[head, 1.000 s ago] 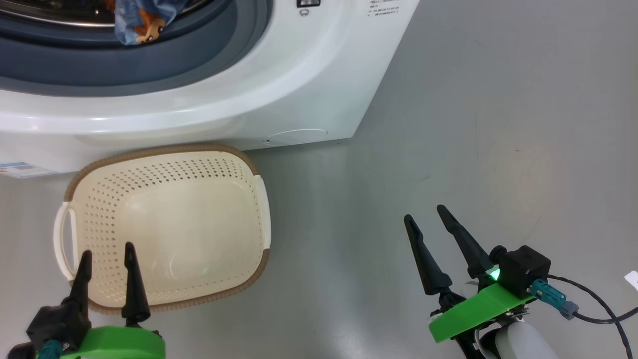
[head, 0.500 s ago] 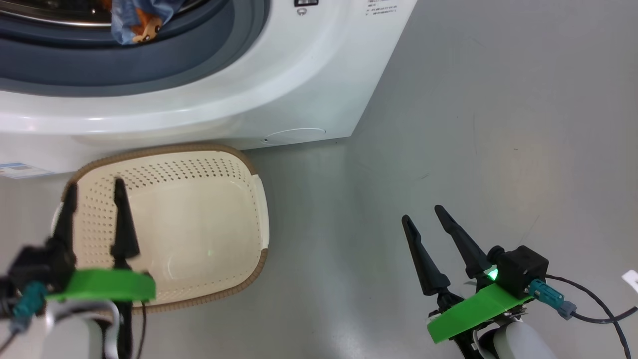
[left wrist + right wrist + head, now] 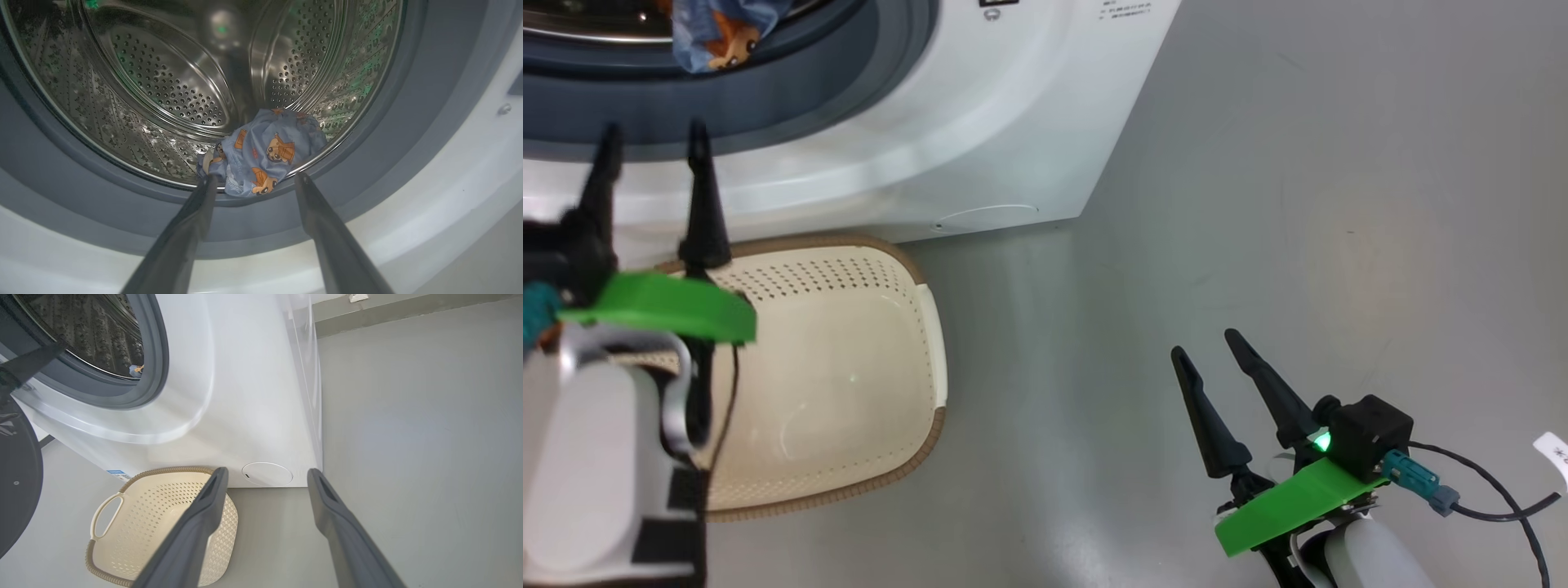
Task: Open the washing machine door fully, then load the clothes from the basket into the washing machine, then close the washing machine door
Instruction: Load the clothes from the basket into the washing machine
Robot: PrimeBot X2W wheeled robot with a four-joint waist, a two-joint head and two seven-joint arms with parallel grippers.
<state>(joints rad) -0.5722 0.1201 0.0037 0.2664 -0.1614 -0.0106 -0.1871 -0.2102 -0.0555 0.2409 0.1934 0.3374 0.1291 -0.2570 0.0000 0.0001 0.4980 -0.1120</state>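
LAUNDRY LOADED: The left end effector [image 3: 652, 131], its two dark fingers spread apart and gripping nothing, hovers before the mouth of the washing machine [image 3: 1013, 106], pointing into the steel drum [image 3: 163, 102]. The clothes [image 3: 265, 151], a blue bundle printed with orange figures, lie at the drum's near edge, spilling onto the grey gasket [image 3: 61, 192] just beyond the fingertips. The washing machine door [image 3: 18, 477] stands open at the machine's left. The basket [image 3: 866, 269] sits on the grey floor [image 3: 1258, 204] just beside the machine's front. Well to the right, the right end effector [image 3: 1204, 344] hangs above the floor, fingers likewise parted and empty.
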